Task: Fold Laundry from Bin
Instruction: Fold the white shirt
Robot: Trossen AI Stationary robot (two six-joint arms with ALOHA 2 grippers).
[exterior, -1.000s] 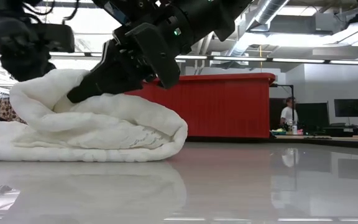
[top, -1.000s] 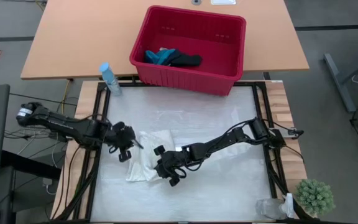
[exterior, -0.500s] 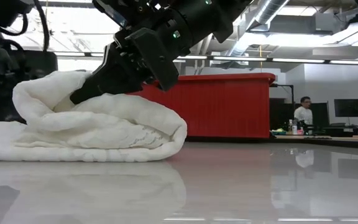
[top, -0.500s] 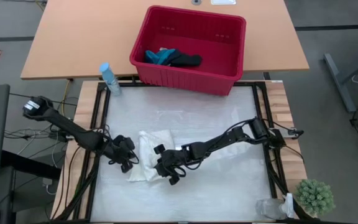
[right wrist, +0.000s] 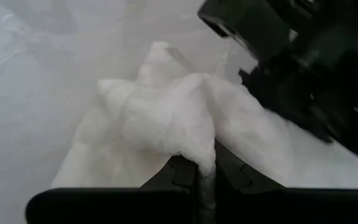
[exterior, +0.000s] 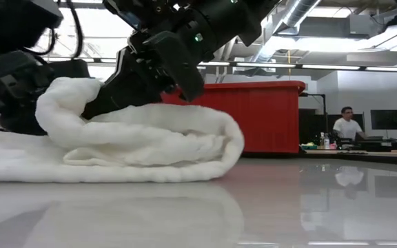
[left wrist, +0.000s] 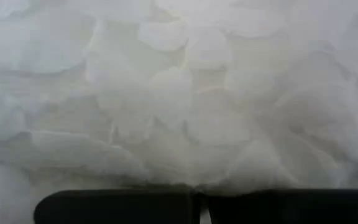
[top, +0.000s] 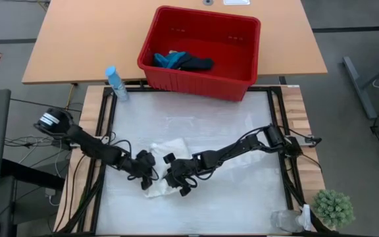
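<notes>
We see the white lacy cloth bunched and folded over itself on the table mat. The red bin stands behind the mat, holding 2 items: the teal cloth touching the dark cloth.

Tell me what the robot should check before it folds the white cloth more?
1. Right gripper holding the white cloth: ok.
2. Left gripper shut and pressed against the cloth's edge: ok; whether it holds cloth: cannot tell.
3. Cloth lies on the table, not hanging off: ok.
4. Cloth lies flat: not ok, it is bunched in a roll.
5. Red bin stands clear of both arms: ok.
</notes>
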